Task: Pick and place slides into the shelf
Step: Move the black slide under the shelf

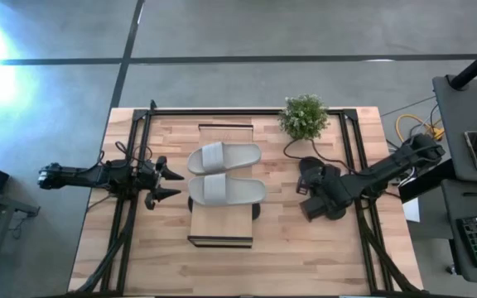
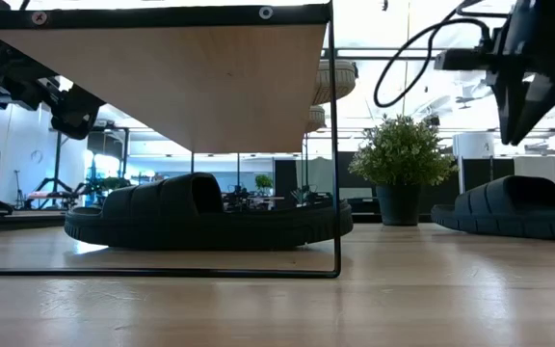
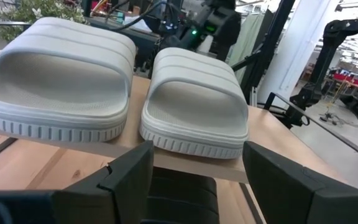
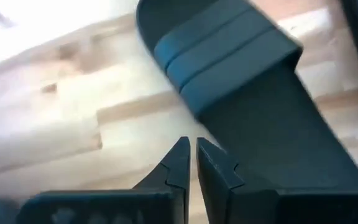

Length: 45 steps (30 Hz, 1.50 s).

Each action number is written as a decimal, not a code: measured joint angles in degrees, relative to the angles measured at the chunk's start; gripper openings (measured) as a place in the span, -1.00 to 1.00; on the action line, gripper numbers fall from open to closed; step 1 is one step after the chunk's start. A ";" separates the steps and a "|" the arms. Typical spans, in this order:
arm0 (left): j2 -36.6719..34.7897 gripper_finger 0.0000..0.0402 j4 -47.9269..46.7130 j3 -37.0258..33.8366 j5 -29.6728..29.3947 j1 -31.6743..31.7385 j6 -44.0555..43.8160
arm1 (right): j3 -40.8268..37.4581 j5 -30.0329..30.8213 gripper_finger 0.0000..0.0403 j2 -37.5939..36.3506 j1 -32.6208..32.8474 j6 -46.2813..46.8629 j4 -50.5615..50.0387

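Shelf [image 1: 220,229]: mid-tabletop [image 1: 305,257], long axis running 12 to 6 o'clock.
Grey slides [image 1: 224,156] [image 1: 227,190]: side by side on the shelf top, heels overhanging its 3 o'clock edge.
Black slide [image 2: 200,214]: under the shelf plank.
Second black slide [image 4: 260,106]: on the tabletop at 3 o'clock, beside the potted plant [image 1: 304,116].
Left gripper [image 1: 171,184]: at 9 o'clock of the shelf, jaws wide, clear gap between.
Right gripper [image 4: 192,163]: over the second black slide, jaws nearly closed, holding nothing.
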 joint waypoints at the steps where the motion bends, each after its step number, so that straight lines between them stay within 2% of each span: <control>1: 0.00 0.16 -0.02 0.00 0.00 0.02 -0.02 | 0.35 -0.70 -0.87 0.35 0.31 0.00 0.49; 5: 0.02 0.16 -0.02 0.00 0.01 0.01 -0.01 | 1.17 -3.79 -0.70 0.69 1.85 -0.01 2.69; 10: 0.00 0.16 0.00 0.00 0.00 0.02 -0.02 | 3.23 -4.83 -0.35 2.35 2.70 1.88 2.89; 12: 0.00 0.16 -0.01 0.00 0.01 0.01 0.00 | 4.37 -0.41 -0.22 3.22 2.66 4.20 3.13; 15: 0.00 0.16 0.00 0.00 0.00 0.01 0.00 | 7.51 10.77 -0.08 4.68 2.67 4.87 5.83; 18: 0.01 0.16 -0.02 0.00 0.02 0.02 0.00 | 12.62 21.48 0.00 6.89 3.44 1.00 6.62; 22: -0.07 0.16 -0.01 0.00 0.00 0.02 0.00 | 19.20 21.77 0.03 10.57 3.54 -2.57 5.27; 24: -0.09 0.16 -0.02 0.00 0.00 0.02 -0.02 | 22.07 24.58 0.03 12.67 3.67 -0.62 5.03; 26: -0.03 0.16 0.00 -0.01 0.00 0.01 0.00 | 23.68 27.21 0.03 14.19 3.60 6.62 4.94; 28: -0.03 0.16 0.00 -0.02 0.00 0.01 -0.01 | 24.61 32.16 0.03 14.77 3.52 6.77 8.84; 31: -0.04 0.16 0.02 -0.04 0.05 0.00 -0.02 | 24.36 37.33 0.03 15.34 4.09 7.20 9.39; 34: 0.04 0.16 0.04 -0.04 0.04 0.00 -0.02 | 23.21 47.67 0.03 15.33 6.79 6.05 14.59; 37: 0.06 0.16 0.06 -0.04 0.02 0.02 0.00 | 22.84 65.28 0.03 14.20 11.15 4.29 17.24; 41: 0.02 0.16 0.05 -0.04 0.02 0.01 0.00 | 23.82 65.63 0.03 9.83 14.23 -5.67 18.39; 43: 0.00 0.16 0.07 -0.04 0.03 0.00 -0.01 | 25.84 66.69 0.03 8.02 15.55 -15.26 19.22; 45: -0.07 0.16 0.17 -0.07 -0.06 0.00 0.00 | 28.14 64.53 0.03 6.18 17.27 -24.55 19.14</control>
